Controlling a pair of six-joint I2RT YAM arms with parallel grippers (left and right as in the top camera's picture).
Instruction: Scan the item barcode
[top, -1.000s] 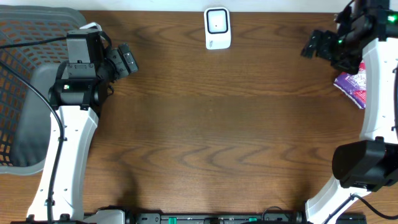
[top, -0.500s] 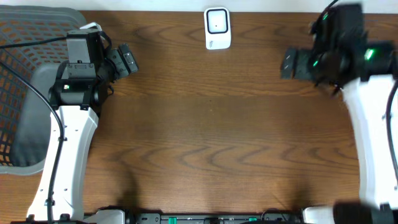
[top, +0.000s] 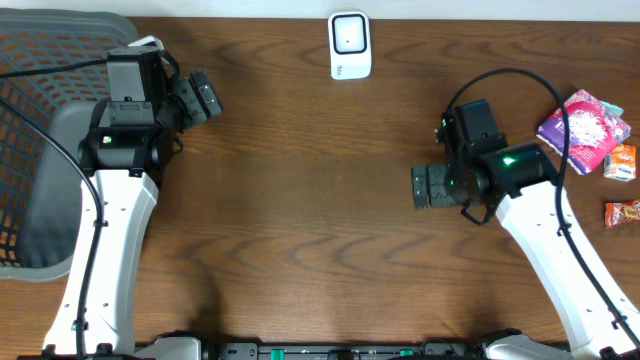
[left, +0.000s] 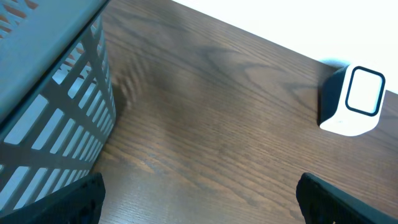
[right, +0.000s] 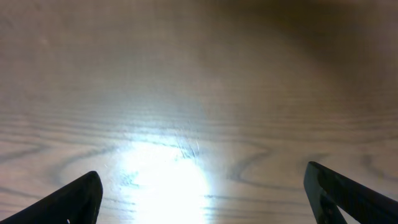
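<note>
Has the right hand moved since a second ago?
Yes. The right hand swung inward and back toward its base; earlier level with the white box-shaped scanner, now well below it overhead.

Wooden table (top: 300, 230), white scanner (top: 350, 45) at the far middle edge, grey mesh basket (top: 30, 120) at left, left gripper (top: 208, 96) just beside it, right gripper (top: 420, 188) over bare wood right of centre, purple packet (top: 584, 130) and two small orange packets (top: 620, 162) near the right edge

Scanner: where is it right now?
In the overhead view, the white scanner sits at the table's far edge, roughly centred between the basket and the pink packet.
</note>
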